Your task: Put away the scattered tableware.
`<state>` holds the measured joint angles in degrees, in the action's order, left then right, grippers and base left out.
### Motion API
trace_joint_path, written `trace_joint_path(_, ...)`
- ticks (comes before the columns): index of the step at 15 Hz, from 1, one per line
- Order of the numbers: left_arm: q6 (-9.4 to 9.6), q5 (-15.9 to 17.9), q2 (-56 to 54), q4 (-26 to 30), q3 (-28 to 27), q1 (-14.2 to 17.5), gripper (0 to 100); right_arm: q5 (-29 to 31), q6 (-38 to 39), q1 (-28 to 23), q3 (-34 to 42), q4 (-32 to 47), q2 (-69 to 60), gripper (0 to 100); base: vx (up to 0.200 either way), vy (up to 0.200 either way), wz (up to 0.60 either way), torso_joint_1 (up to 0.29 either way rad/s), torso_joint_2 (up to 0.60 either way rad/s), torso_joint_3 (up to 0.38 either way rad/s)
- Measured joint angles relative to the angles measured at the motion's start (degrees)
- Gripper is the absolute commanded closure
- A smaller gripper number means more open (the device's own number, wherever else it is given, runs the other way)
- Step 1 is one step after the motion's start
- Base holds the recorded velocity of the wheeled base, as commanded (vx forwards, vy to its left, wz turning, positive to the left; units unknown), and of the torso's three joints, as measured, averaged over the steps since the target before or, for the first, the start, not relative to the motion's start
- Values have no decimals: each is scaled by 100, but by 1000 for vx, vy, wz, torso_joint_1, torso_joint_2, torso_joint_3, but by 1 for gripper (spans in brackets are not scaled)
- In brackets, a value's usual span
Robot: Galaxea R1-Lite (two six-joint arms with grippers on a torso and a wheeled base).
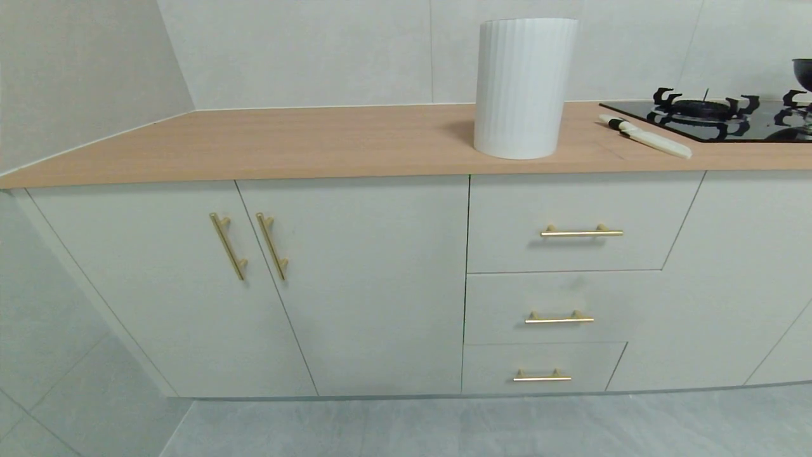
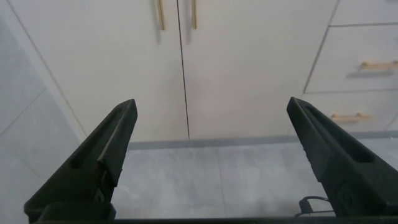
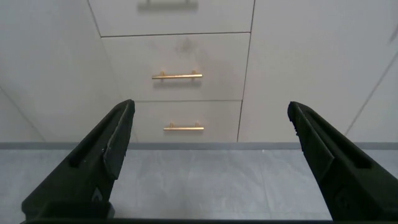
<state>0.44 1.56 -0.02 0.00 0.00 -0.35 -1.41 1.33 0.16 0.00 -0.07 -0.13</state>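
Observation:
A white knife with a black band (image 1: 644, 135) lies on the wooden countertop (image 1: 285, 143), right of a tall white ribbed container (image 1: 522, 87) and beside the hob. My left gripper (image 2: 211, 112) is open and holds nothing; it hangs low in front of the double cabinet doors (image 2: 180, 62). My right gripper (image 3: 211, 112) is also open and holds nothing, low before the lower drawers (image 3: 177, 65).
A black glass gas hob (image 1: 723, 114) with pan supports sits at the counter's right end. Below the counter are two doors with gold handles (image 1: 250, 244) and three drawers with gold handles (image 1: 580, 232). Grey tiled floor (image 1: 444, 425) lies before the cabinets; a wall closes the left side.

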Motion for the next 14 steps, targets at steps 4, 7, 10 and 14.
trace_joint_path(4,0,0,0,0,0,0,0,0,0,0,0,0,0,0,200,0,0,5,4,-1)
trace_joint_path(7,0,0,0,0,-2,2,0,2,0,0,0,0,2,0,200,0,0,4,5,5)
trace_joint_path(10,0,2,0,2,-2,2,0,2,0,0,0,0,2,0,200,0,0,1,2,2)
trace_joint_path(14,0,0,0,0,-2,2,0,2,9,0,0,0,4,0,200,0,0,1,0,1)
